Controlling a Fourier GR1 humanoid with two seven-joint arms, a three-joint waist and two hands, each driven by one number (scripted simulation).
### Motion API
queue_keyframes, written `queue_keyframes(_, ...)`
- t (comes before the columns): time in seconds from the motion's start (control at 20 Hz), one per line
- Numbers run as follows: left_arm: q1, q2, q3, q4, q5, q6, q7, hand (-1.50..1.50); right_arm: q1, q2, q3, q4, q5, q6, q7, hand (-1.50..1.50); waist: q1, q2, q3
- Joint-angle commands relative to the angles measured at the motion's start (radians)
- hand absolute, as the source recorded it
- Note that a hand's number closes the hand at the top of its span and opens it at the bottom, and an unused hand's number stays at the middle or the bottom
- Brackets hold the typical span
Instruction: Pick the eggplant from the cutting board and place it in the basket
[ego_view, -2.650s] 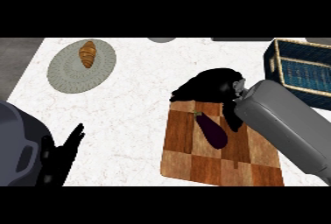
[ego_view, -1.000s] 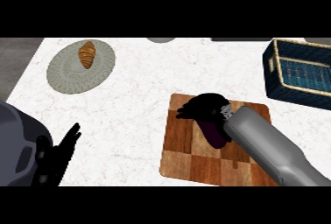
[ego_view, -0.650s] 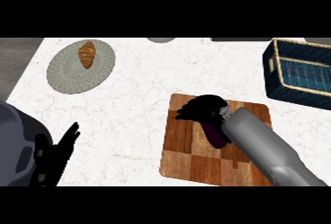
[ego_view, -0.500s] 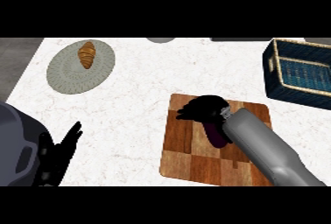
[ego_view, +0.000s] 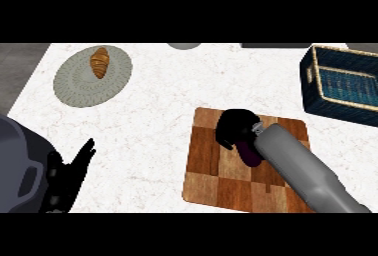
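curling round the eggplant (ego_view: 252, 153) on the cutting board (ego_view: 214, 175), right robot hand (ego_view: 236, 128) covers its top.

Right robot hand (ego_view: 236, 129) curled over the eggplant (ego_view: 250, 152) on the cutting board (ego_view: 214, 175). Basket (ego_view: 341, 85) stands at the table's (ego_view: 170, 100) right edge. Left robot hand (ego_view: 72, 170) rests open, lower left. Croissant (ego_view: 99, 62) on plate (ego_view: 77, 87).

Eggplant (ego_view: 252, 153) mostly hidden under right robot hand (ego_view: 236, 129) and forearm; basket (ego_view: 347, 85) cut by right edge.
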Motion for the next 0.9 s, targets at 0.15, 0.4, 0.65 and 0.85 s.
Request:
queue_keyframes(0.15, -0.008, -0.045, -0.002, 0.063, -0.041, 0.021, -0.003, 0.0, 0.023, 0.036, -0.036, 0.042, 0.062, -0.086, -0.04, 1.5, -0.004, 0.01, -0.004)
queue_keyframes(0.4, 0.06, -0.021, 0.026, 0.008, -0.008, 0.023, 0.013, 0.0, 0.076, 0.069, -0.309, 0.036, -0.032, -0.032, 0.414, 1.5, -0.076, -0.008, -0.004)
queue_keyframes(0.65, 0.096, -0.008, 0.057, -0.007, 0.019, 0.016, 0.022, 0.0, 0.115, 0.109, -0.511, -0.05, -0.066, -0.163, 0.769, 1.5, -0.101, -0.018, -0.005)
queue_keyframes(0.85, 0.096, -0.015, 0.041, -0.032, 0.016, 0.013, 0.034, 0.0, 0.084, 0.213, -0.667, -0.213, -0.192, -0.226, 0.893, 1.5, -0.09, -0.018, -0.004)
